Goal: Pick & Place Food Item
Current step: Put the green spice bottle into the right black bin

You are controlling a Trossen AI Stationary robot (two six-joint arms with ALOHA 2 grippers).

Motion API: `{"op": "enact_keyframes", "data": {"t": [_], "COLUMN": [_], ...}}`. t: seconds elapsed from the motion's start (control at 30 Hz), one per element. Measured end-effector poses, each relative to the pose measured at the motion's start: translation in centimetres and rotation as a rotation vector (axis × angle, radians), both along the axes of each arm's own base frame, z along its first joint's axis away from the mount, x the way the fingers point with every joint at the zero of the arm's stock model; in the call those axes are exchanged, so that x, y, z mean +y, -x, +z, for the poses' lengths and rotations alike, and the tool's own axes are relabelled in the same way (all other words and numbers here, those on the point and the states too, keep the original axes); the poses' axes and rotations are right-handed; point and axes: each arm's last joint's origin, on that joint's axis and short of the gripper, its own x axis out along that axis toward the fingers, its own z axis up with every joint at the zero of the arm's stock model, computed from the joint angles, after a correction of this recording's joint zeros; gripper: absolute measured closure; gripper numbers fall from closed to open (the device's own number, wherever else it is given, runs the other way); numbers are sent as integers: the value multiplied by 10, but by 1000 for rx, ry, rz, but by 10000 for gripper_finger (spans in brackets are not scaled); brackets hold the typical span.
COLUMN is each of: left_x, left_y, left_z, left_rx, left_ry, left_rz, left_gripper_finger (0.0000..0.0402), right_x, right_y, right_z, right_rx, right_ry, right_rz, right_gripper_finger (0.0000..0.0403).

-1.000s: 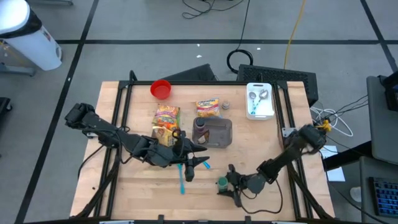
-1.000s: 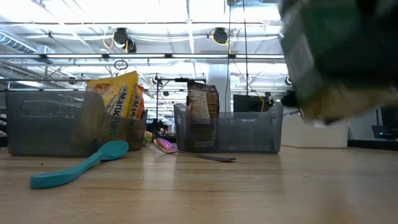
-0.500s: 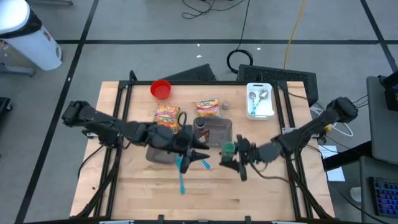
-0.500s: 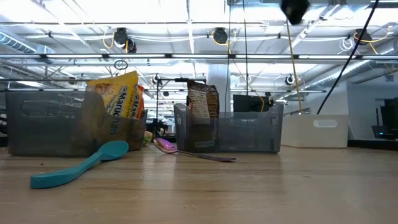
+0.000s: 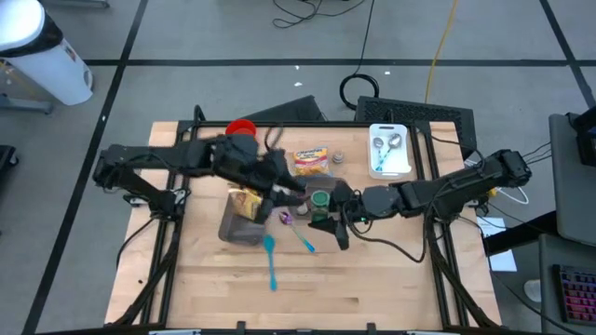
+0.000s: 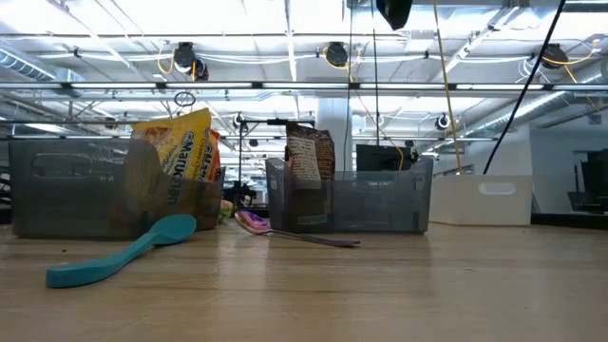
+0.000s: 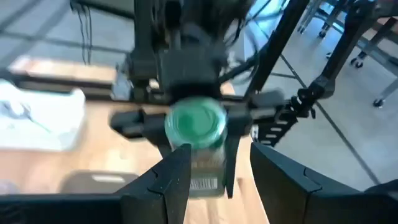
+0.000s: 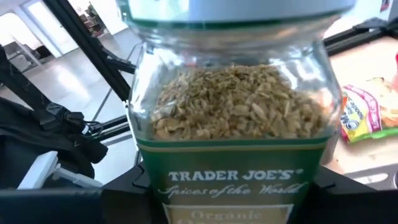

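Note:
A glass spice jar (image 5: 320, 199) with a green lid and green label (image 8: 231, 180) hangs above the table's middle, by the grey bin (image 5: 328, 189) that holds a dark bag. My right gripper (image 5: 328, 210) is shut on the jar. My left gripper (image 5: 294, 193) is raised just left of the jar, facing it. In the left wrist view the left gripper (image 7: 221, 177) stands open with the jar's lid (image 7: 195, 122) beyond the fingertips; nothing lies between them. My right gripper pinches the jar's glass body at label height (image 8: 146, 180) between its two fingers, one on each side. The fingers come almost level from the table's right. The jar is lifted clear of the table, lid up and nearly upright.
A second grey bin (image 5: 242, 221) with a yellow snack bag stands left of centre. A teal spoon and a purple spoon (image 5: 287, 219) with a light blue handle lie on the wood. At the back are a red cup (image 5: 241, 133), a snack bag (image 5: 312, 161) and a white tray (image 5: 389, 151).
My right gripper has risen from the table's near edge with the jar, carrying it up, toward the far edge and left to the table's middle. My left gripper has risen from beside the spoons and swung toward the far edge, turning toward the jar.

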Motion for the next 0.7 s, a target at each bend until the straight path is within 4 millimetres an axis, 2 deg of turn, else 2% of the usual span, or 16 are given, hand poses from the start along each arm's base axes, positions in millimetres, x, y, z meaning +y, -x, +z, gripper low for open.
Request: {"op": "enact_keyframes", "data": {"t": [0.1,0.2,0.33,0.53,0.7], "left_x": [6,12,19,27,34], "left_y": [6,11,6,-12,-28], "left_z": [16,23,19,11,0], "left_rx": [-10,-4,12,-1,30], "left_ry": [-42,-72,-124,-74,52], "left_rz": [-6,-3,85,88,68], "left_gripper_finger": [227,227,226,224,182], "right_x": [-2,-5,-11,-17,-20], "right_y": [-4,-5,-6,-7,-7], "right_z": [-1,-3,-2,-2,-6], "right_rx": [-8,7,-4,2,40], "right_ry": [-12,-5,-20,-5,-29], "right_rz": [-11,-9,28,62,142], "right_gripper_finger": [209,209,209,209,208]}}
